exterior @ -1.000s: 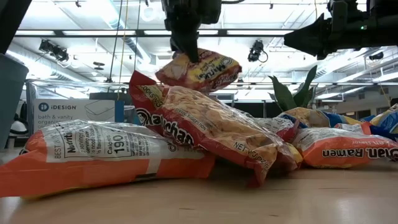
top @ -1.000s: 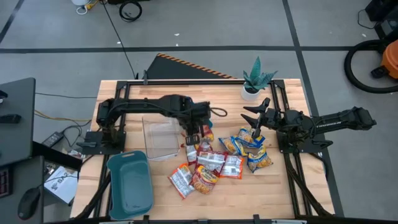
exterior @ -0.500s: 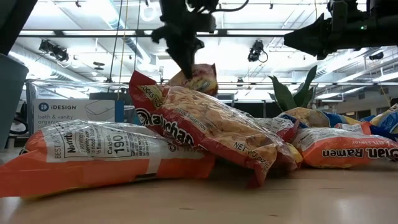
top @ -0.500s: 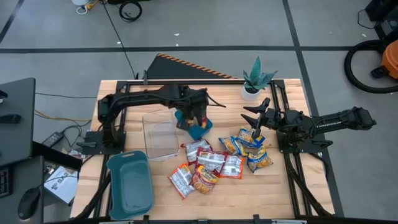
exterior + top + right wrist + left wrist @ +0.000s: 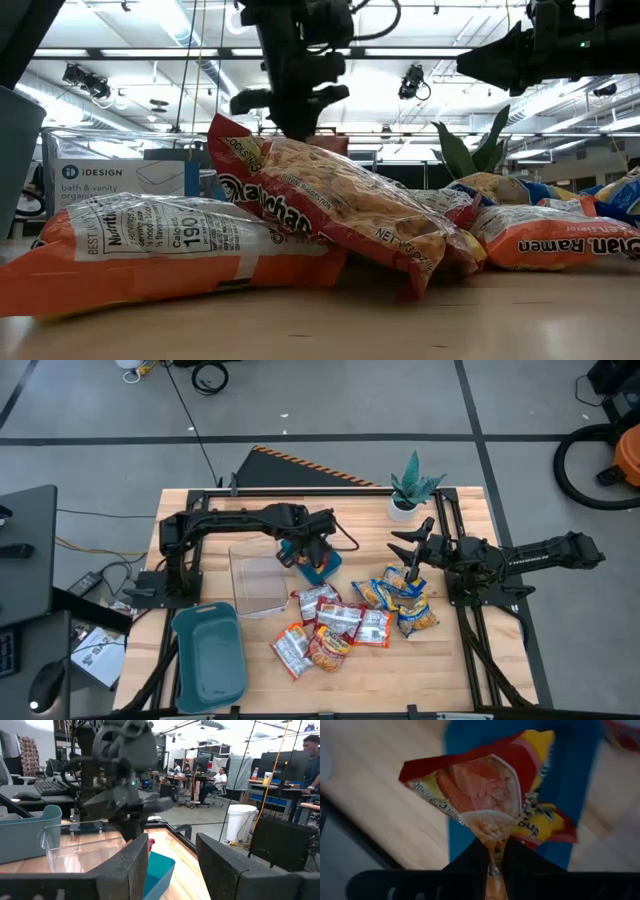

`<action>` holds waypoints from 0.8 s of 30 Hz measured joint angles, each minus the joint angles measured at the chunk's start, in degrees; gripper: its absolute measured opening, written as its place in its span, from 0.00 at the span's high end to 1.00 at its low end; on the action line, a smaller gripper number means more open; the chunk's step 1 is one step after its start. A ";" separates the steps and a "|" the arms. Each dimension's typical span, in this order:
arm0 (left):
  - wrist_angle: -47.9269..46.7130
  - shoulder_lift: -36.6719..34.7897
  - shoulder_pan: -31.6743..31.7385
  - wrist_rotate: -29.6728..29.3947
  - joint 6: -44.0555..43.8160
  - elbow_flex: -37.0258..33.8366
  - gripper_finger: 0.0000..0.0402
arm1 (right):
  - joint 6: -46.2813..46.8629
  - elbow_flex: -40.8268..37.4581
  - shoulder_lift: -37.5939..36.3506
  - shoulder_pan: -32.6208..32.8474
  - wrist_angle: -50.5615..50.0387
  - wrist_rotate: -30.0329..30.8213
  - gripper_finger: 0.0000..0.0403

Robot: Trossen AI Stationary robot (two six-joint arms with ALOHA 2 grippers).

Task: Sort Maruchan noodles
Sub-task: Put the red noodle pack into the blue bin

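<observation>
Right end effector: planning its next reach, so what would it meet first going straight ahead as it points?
Probably the left end effector gripping a red-and-yellow crinkly noodle packet; depth is uncertain.

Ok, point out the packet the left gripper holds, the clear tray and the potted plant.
red packet (image 5: 485,795), left wrist view, middle of its printed face.
clear tray (image 5: 258,582), high view, its bare floor.
potted plant (image 5: 414,482), high view, its leaves.

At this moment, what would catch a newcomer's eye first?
The left gripper, shut on a red-and-yellow noodle packet, holds it over a small teal tray near the table's middle. Next, the heap of noodle packets toward the front edge, while the right gripper waits open above the right-hand packets.
</observation>
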 joint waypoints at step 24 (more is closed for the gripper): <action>5.41 -0.09 -0.05 2.94 7.66 -4.59 0.59 | 0.00 0.00 0.00 0.01 0.00 -0.02 0.58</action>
